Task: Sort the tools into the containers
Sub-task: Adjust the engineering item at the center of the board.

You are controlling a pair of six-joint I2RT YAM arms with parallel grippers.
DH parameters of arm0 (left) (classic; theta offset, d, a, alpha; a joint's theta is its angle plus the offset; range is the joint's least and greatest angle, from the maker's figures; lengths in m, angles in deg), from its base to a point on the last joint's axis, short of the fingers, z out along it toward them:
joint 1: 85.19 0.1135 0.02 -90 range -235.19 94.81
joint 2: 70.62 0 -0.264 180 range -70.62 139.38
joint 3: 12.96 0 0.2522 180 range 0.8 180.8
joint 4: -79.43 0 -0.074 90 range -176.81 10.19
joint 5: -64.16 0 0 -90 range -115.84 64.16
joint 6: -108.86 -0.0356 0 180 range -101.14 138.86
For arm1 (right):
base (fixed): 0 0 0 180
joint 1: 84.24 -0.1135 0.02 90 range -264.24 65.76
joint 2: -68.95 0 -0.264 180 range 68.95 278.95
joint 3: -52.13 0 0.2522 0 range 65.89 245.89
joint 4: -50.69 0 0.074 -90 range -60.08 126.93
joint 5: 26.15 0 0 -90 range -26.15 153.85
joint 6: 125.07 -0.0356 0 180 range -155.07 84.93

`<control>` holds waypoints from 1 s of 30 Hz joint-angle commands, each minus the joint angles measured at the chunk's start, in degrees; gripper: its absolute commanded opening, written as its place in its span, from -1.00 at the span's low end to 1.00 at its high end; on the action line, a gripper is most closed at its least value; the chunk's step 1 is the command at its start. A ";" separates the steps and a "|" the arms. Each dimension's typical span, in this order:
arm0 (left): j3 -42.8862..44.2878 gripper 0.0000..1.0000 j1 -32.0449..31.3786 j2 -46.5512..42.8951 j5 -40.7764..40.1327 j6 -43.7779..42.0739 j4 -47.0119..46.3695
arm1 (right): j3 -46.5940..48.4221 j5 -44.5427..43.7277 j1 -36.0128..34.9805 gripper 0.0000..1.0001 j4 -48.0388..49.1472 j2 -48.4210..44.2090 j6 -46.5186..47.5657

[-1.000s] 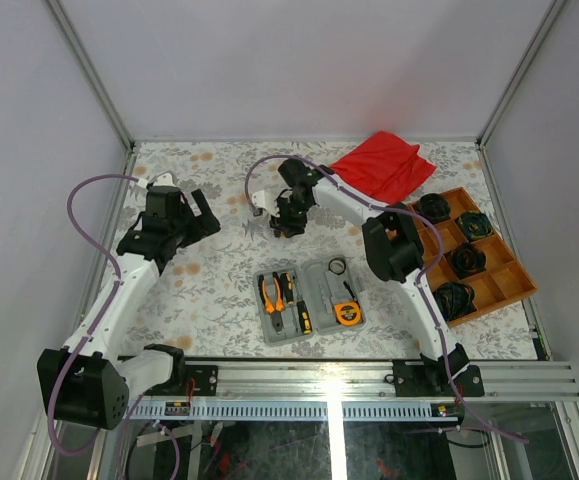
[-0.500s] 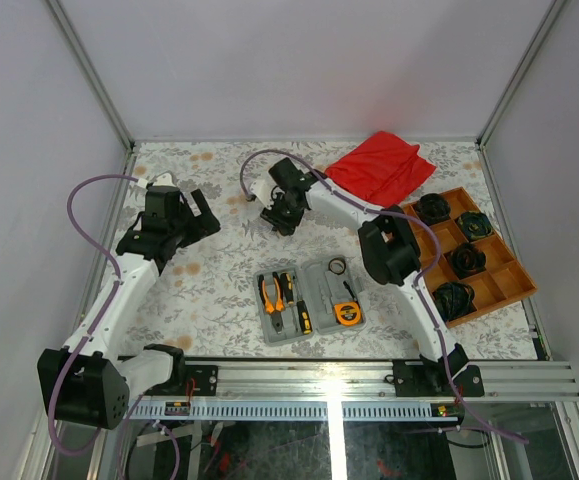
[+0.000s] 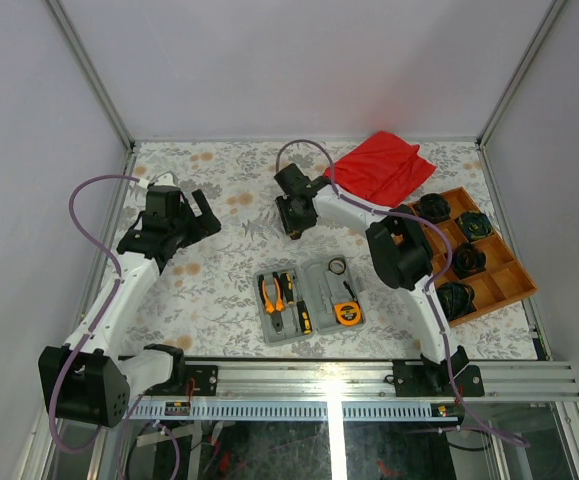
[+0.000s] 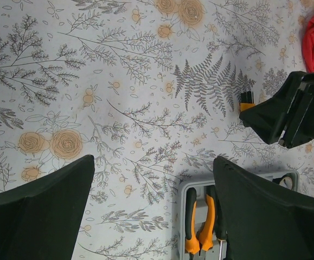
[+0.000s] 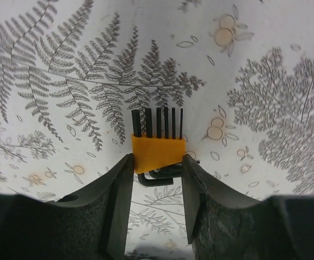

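My right gripper is shut on a small hex-key set, an orange holder with black keys, its pads pressing both sides of the holder. From above, that gripper sits at mid-table, beyond the grey containers. These hold orange-handled pliers, short screwdrivers and a round orange tape measure. My left gripper hangs open over the patterned table to the left. Its wrist view shows its wide jaws, the pliers and the hex-key set.
A red cloth lies at the back right. An orange-brown divided tray with black round parts stands along the right edge. Metal frame posts rise at both back corners of the table.
The right wrist has turned and shifted slightly to the right, still gripping the hex-key set; its cable now arcs over it. The left arm has not moved.
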 commanded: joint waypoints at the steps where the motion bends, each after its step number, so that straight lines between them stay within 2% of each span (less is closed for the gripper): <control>1: -0.61 0.77 0.48 0.11 0.73 0.28 -2.70 | -3.73 0.25 0.11 -0.31 -3.72 -0.44 -21.95; 7: -0.66 0.77 0.52 0.17 0.77 0.18 -2.63 | -11.60 4.87 0.02 -0.10 6.64 -7.45 -27.30; 14: -0.70 0.76 0.58 -0.27 0.42 0.18 -2.63 | -13.65 5.34 0.26 0.21 11.81 -15.44 -21.14; 20: -0.70 0.76 0.61 -0.44 0.31 0.10 -2.68 | -20.34 7.23 2.91 0.24 19.77 -22.83 -14.88; 24: -0.79 0.76 0.68 -0.65 0.04 0.20 -2.67 | -27.51 8.61 5.19 0.24 29.92 -29.42 -11.70; 27: -0.78 0.76 0.70 -0.46 0.14 0.21 -2.66 | -31.84 8.35 5.73 0.23 37.57 -33.46 -4.52; 30: -0.83 0.76 0.79 -0.56 0.14 0.20 -2.64 | -33.31 6.91 5.74 0.20 41.24 -34.30 3.64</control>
